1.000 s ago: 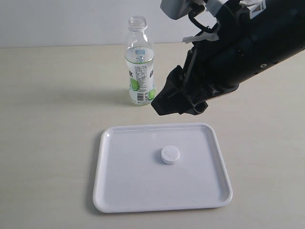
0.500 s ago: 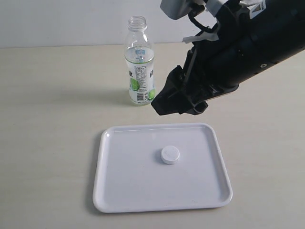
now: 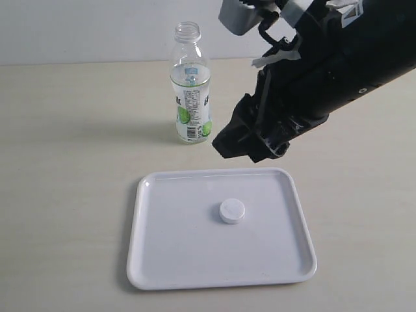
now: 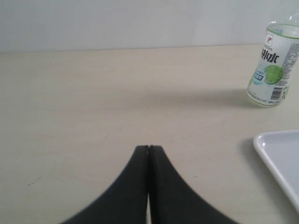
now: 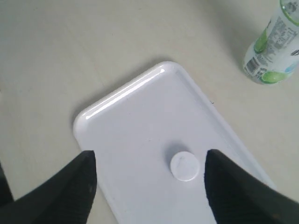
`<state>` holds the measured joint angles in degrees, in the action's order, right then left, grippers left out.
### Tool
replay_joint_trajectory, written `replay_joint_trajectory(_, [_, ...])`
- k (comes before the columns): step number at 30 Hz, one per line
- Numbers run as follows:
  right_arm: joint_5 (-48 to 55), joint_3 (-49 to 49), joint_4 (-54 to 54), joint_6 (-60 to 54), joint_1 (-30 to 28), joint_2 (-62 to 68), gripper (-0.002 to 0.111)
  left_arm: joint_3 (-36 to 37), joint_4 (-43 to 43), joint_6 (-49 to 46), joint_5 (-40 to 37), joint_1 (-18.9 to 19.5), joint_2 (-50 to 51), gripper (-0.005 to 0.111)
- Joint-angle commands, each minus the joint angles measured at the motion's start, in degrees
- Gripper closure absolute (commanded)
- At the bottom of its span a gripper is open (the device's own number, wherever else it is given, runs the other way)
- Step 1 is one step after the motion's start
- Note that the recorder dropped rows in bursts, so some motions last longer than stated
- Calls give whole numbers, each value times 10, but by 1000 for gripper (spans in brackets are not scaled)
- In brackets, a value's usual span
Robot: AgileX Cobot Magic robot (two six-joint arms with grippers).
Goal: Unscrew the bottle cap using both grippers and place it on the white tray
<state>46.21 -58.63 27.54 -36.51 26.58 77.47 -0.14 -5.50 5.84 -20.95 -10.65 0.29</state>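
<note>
The white bottle cap (image 3: 232, 211) (image 5: 184, 165) lies flat near the middle of the white tray (image 3: 182, 250) (image 5: 135, 112). Behind the tray the clear bottle (image 3: 190, 88) (image 5: 273, 51) (image 4: 271, 70) stands upright with its neck uncapped. My right gripper (image 3: 248, 148) (image 5: 149, 161), on the bulky black arm, hangs above the tray's far edge; it is open and empty, with the cap seen between its fingers far below. My left gripper (image 4: 148, 148) is shut on nothing, well above bare table to the left of the bottle, and out of the exterior view.
A beige tabletop (image 3: 71, 162) stretches around the tray and bottle, ending at a pale wall (image 3: 84, 29) behind. One corner of the tray (image 4: 280, 154) shows at the edge of the left wrist view.
My right arm has moved only very slightly to the right. The cap, bottle and tray have not moved.
</note>
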Motion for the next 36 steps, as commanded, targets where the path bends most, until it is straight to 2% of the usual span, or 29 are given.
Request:
replay_joint_trajectory(1, [-72, 0, 11, -23, 1, -3, 45, 1, 8, 1, 7, 1, -3, 107])
replay_joint_trajectory(5, [-111, 0, 27, -13, 1, -3, 45, 1, 8, 1, 7, 1, -3, 107])
replay_joint_trajectory(8, [-248, 25, 50, 71, 1, -34, 45, 1, 8, 1, 7, 1, -3, 107])
replay_joint_trajectory(11, [-385, 76, 45, 53, -11, -84, 45, 1, 8, 1, 7, 1, -3, 107])
replay_joint_trajectory(12, [-403, 92, 45, 47, -23, -103, 45, 1, 8, 1, 7, 1, -3, 107])
replay_joint_trajectory(15, [-407, 141, 44, 47, -100, -168, 45, 1, 8, 1, 7, 1, -3, 107])
replay_joint_trajectory(24, [-409, 249, 44, 51, -280, -365, 45, 1, 8, 1, 7, 1, -3, 107])
replay_joint_trajectory(27, [-407, 267, 44, 51, -308, -417, 45, 1, 8, 1, 7, 1, -3, 107])
replay_joint_trajectory(32, [-397, 290, 28, 33, -314, -454, 45, 1, 8, 1, 7, 1, -3, 107])
replay_joint_trajectory(36, [-378, 312, 24, 36, -349, -504, 45, 1, 8, 1, 7, 1, -3, 107])
